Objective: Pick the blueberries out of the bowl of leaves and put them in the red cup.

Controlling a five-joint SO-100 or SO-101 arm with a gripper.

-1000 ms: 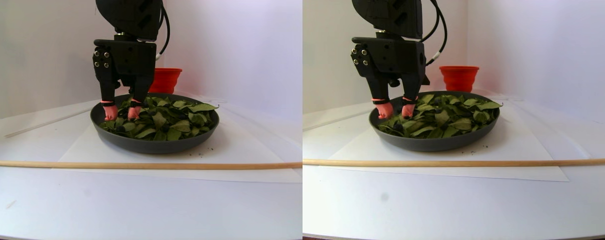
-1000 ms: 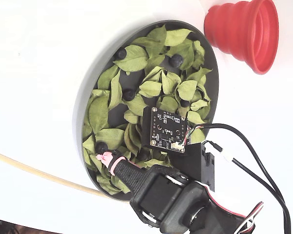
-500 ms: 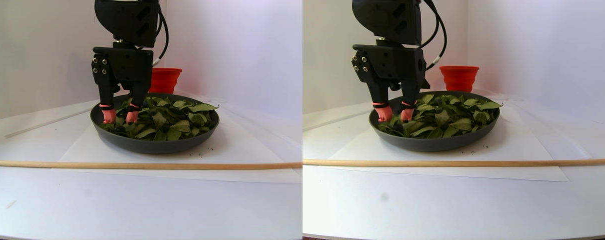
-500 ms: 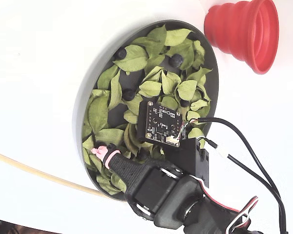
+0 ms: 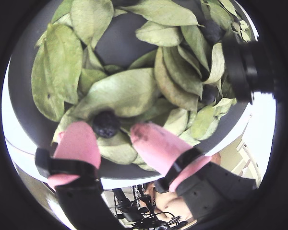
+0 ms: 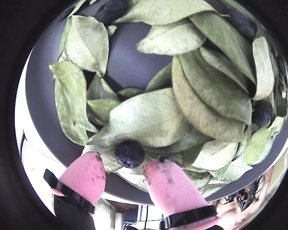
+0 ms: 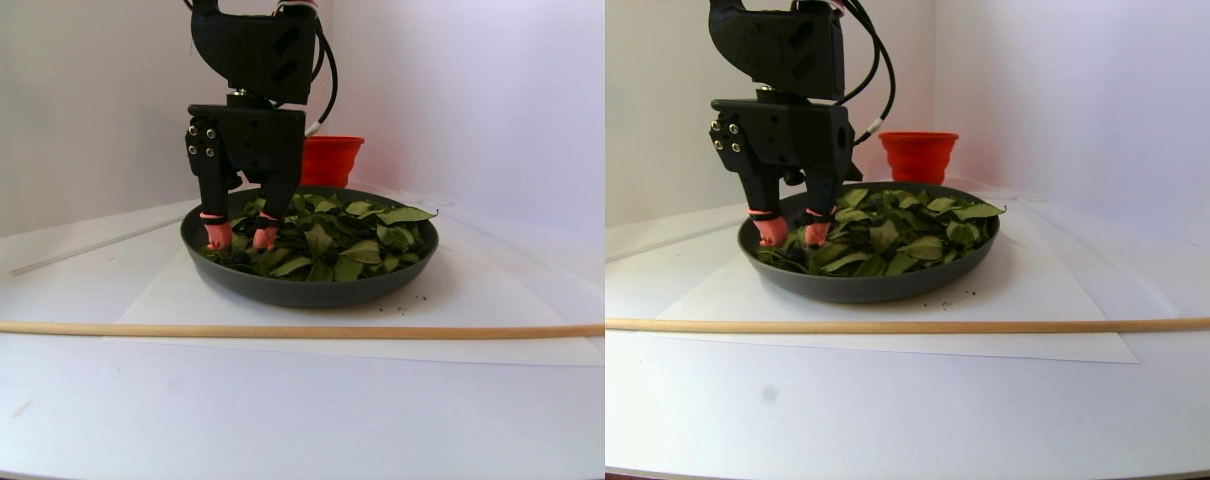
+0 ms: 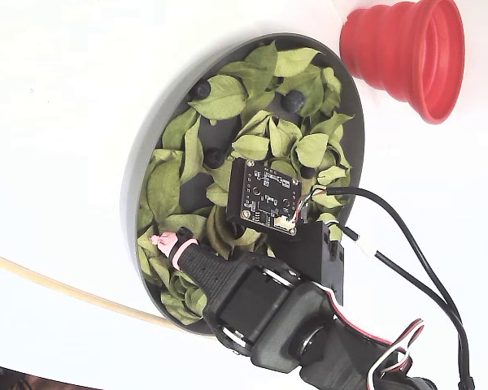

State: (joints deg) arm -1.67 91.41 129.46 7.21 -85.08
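The jaws (image 6: 127, 179) stand part-open over the bowl (image 8: 132, 195), their pink tips a little apart with a gap wider than one berry (image 6: 129, 153); in both wrist views that dark berry sits on a big leaf (image 6: 146, 120) right at the mouth of the gap, near both pads, though contact is hard to judge through the fisheye lens. In the fixed view the arm (image 8: 293, 325) reaches in from about 5 o'clock, and one pink fingertip (image 8: 164, 242) shows near the bowl's rim at roughly 8 o'clock. The leaves (image 8: 228, 101) cover most of the dish, and other berries lie among them: one (image 8: 202, 88) near 11 o'clock, one (image 8: 293, 101) near 1 o'clock, and one (image 8: 215, 156) closer to the centre. The cup (image 8: 411, 53) lies beyond the bowl at about 1 o'clock in this view, close to the rim but apart from it, its mouth empty as far as can be seen. In the stereo pair the fingertips (image 7: 219, 236) dip just into the leaves at the bowl's left side, and a thin wooden stick (image 7: 265, 330) lies across the worktop (image 7: 265, 420) in front.
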